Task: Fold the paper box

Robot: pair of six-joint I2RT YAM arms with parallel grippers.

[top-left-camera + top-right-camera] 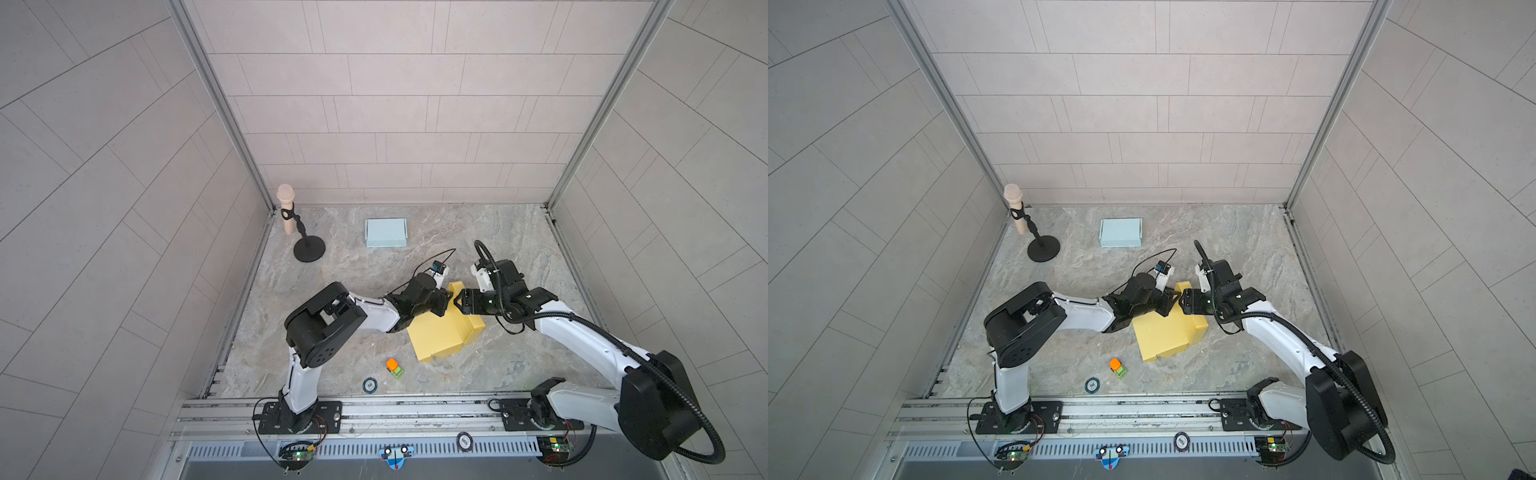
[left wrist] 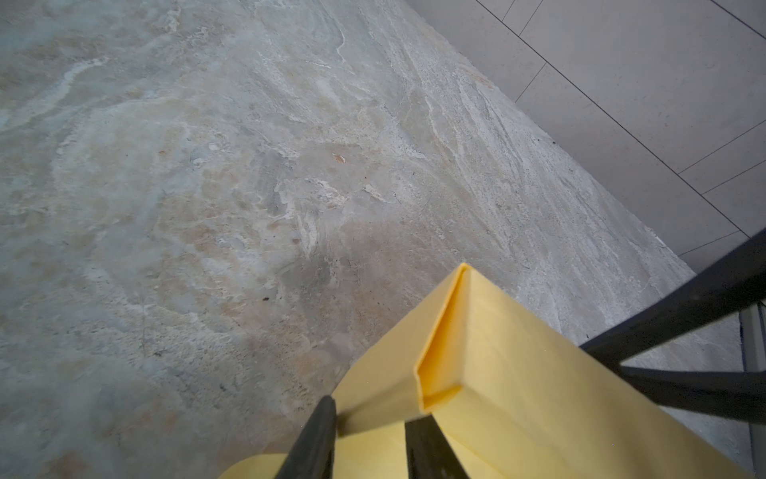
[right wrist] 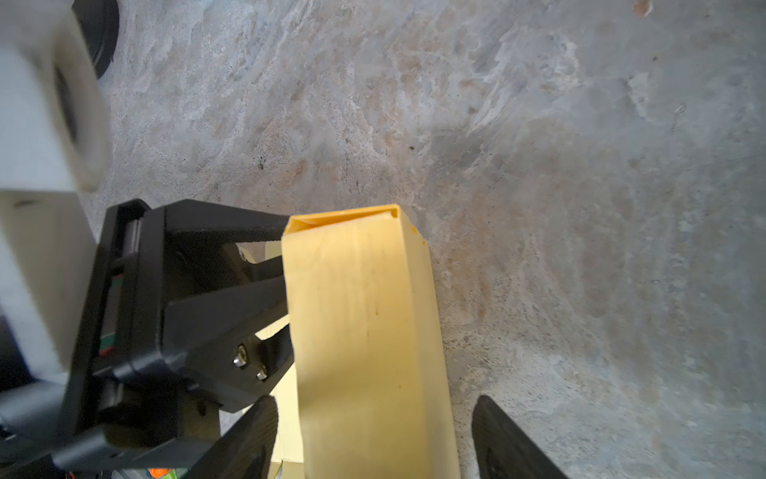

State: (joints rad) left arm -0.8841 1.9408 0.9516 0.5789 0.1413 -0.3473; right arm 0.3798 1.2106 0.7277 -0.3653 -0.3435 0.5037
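Right of the table's middle, the yellow paper box (image 1: 440, 338) lay part folded on the marble table (image 1: 519, 249). Its flat panel spread toward the near left, and one hollow, doubled raised wall (image 3: 360, 331) stood up along its right side.

The left gripper (image 1: 445, 302) met that wall from the left. Its fingers (image 2: 315, 439) were a modest way apart with yellow paper between them. In the right wrist view their tips were hidden behind the wall, so it could not be told whether they pinched the paper or only pressed on it.

The right gripper (image 3: 373, 400) faced the wall from the right, its fingers spread wide to either side of it. Each finger stood a little clear of the wall's face, so it gripped nothing. In both top views the two grippers stood almost nose to nose, with only the wall between them. The left arm's wrist overhung the box's far left corner and hid it.

Near the box's near left corner but apart from it lay a small orange and green toy (image 1: 395, 368), and nearer still a round disc (image 1: 369, 385). A folded light blue box (image 1: 385, 232) sat well apart toward the far side. A microphone (image 1: 286, 208) on a black stand (image 1: 309, 251) stood in the far left corner.
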